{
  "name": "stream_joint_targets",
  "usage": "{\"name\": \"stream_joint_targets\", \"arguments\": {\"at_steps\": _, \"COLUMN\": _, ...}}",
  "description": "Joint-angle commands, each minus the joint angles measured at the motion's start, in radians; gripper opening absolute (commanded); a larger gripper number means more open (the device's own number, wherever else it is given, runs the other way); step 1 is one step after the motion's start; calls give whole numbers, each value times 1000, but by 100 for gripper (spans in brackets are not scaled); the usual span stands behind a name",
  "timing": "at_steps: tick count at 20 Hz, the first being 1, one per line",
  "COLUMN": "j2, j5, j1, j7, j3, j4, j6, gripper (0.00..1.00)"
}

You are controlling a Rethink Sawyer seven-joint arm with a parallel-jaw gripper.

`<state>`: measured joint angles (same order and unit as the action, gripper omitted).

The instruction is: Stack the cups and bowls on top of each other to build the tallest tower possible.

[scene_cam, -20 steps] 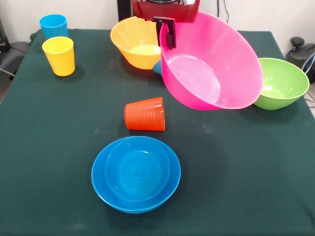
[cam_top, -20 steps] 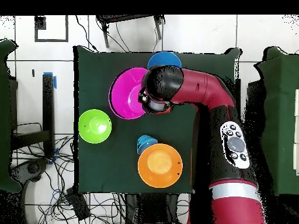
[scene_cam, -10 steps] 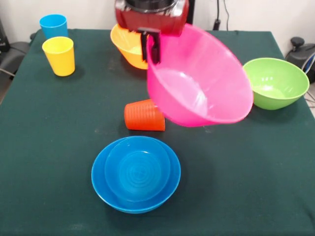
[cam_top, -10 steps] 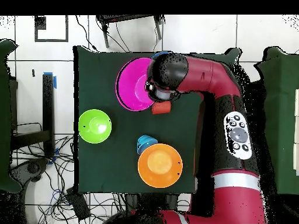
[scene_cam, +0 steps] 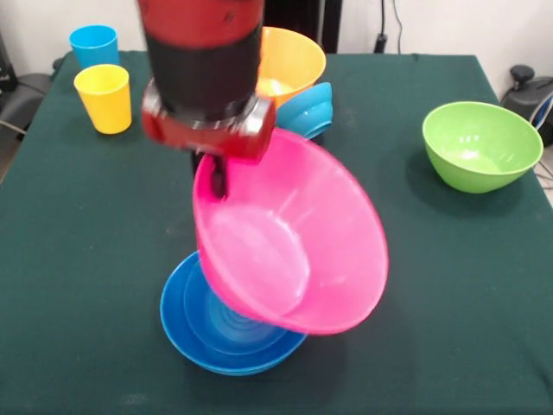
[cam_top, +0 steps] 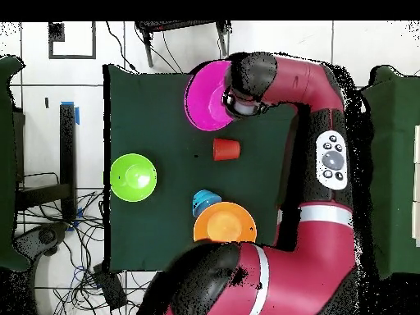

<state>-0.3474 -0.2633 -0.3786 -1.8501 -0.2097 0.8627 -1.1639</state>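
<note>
The fingers (scene_cam: pixel 216 177) are clamping the rim of the large pink bowl (scene_cam: pixel 289 246), one dark finger showing inside the bowl's near-left rim in the front view, and the bowl is hanging tilted, its mouth turned toward the camera. Its lower edge is overlapping the nested blue bowls (scene_cam: pixel 220 333) sitting on the tabletop (scene_cam: pixel 449 303), though whether pink is touching blue cannot be told from either view (the pink wall is covering most of the blue pair). In the overhead view the pink bowl (cam_top: pixel 207 95) is hanging over the edge of the cloth nearest the front camera with the arm's wrist (cam_top: pixel 250 78) sitting just beside it, hiding the blue pair completely. The orange-red ribbed cup (cam_top: pixel 225 149) is lying on its side near the middle of the cloth, apart from the pink bowl. Behind the arm in the front view, the yellow-orange bowl (scene_cam: pixel 294 60) is standing with a small blue bowl (scene_cam: pixel 307 111) leaning tilted against it. The green bowl (scene_cam: pixel 482 145) is sitting alone, well apart. The yellow cup (scene_cam: pixel 104 98) and sky blue cup (scene_cam: pixel 93 45) are standing upright, close together at one corner.
</note>
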Motion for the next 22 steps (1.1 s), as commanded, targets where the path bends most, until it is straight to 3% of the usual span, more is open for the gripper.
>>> {"name": "stream_joint_targets", "arguments": {"at_steps": 1, "j2": 227, "j5": -130, "j1": 44, "j7": 248, "j3": -108, "j4": -383, "j6": -188, "gripper": 0}}
{"name": "stream_joint_targets", "arguments": {"at_steps": 5, "j2": 327, "j5": -193, "j1": 62, "j7": 288, "j3": -170, "j4": -580, "j6": -300, "gripper": 0}}
{"name": "stream_joint_targets", "arguments": {"at_steps": 8, "j2": 344, "j5": -231, "j1": 68, "j7": 295, "j3": -203, "j4": -638, "j6": -357, "gripper": 0}}
{"name": "stream_joint_targets", "arguments": {"at_steps": 18, "j2": 367, "j5": -285, "j1": 91, "j7": 257, "j3": -208, "j4": -635, "j6": -283, "gripper": 0}}
{"name": "stream_joint_targets", "arguments": {"at_steps": 22, "j2": 377, "j5": -298, "j1": 83, "j7": 248, "j3": -231, "j4": -650, "j6": -311, "gripper": 0}}
